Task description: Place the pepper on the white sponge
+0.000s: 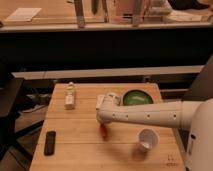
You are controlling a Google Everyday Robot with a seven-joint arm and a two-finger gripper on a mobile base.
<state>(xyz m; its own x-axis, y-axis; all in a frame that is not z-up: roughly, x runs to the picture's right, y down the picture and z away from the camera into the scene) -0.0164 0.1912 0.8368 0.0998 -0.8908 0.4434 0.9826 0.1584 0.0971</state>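
A small red pepper [104,132] shows just below the tip of my gripper [103,123], close to the wooden table [80,150] near its middle. My white arm reaches in from the right edge of the camera view. A white bottle stands at the back left of the table, well to the left of the gripper. Whether the pepper rests on the table or hangs from the gripper is not visible.
A green bowl [135,97] sits at the back right, behind my arm. A white cup [147,139] stands at the front right. A black flat device [50,142] lies at the front left. A dark chair [9,107] stands left of the table.
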